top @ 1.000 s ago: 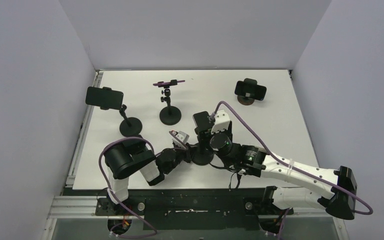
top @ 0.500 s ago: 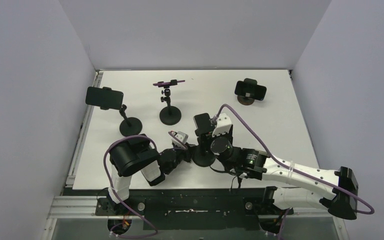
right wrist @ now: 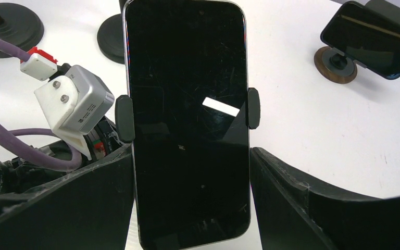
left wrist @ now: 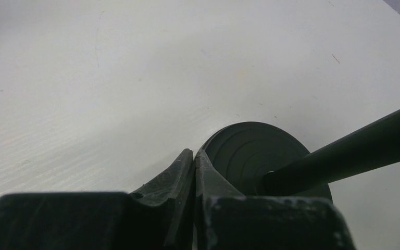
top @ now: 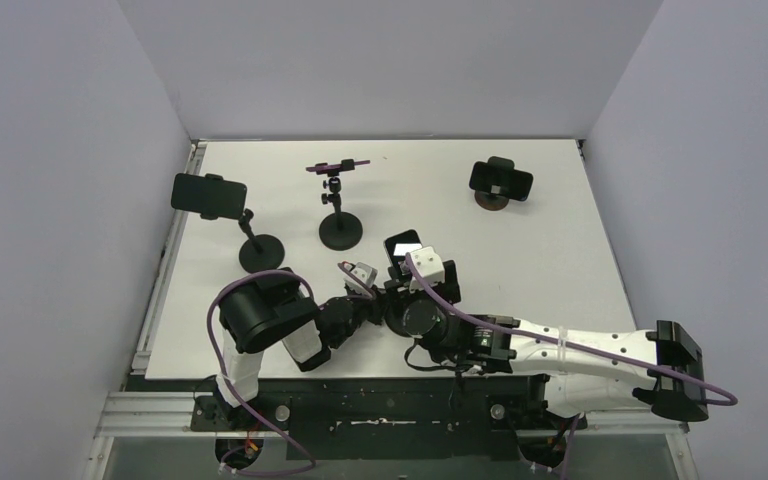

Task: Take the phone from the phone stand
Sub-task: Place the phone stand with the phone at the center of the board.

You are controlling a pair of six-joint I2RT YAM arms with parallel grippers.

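The black phone (right wrist: 187, 120) stands upright in its stand, held by the stand's two side clips (right wrist: 124, 119). My right gripper (right wrist: 192, 151) is closed on the phone's lower end. Its left finger lies close against the phone's edge and its right finger (right wrist: 312, 208) against the other edge. In the top view the phone (top: 403, 243) sits at the table's near middle. My left gripper (left wrist: 194, 152) is shut and empty, its tips at the rim of the stand's round black base (left wrist: 255, 151), beside the slanted black rod (left wrist: 354, 146).
Three other phones on stands are on the table: a black one (top: 208, 195) at the left, a purple one (top: 338, 165) at the back middle and a black one (top: 501, 180) at the back right. The left arm's wrist camera (right wrist: 75, 107) and purple cable lie close beside the phone.
My right arm has swung a little left and drawn back slightly toward the near edge, its fingers still closed on the phone. The left gripper has stayed at the stand's base.
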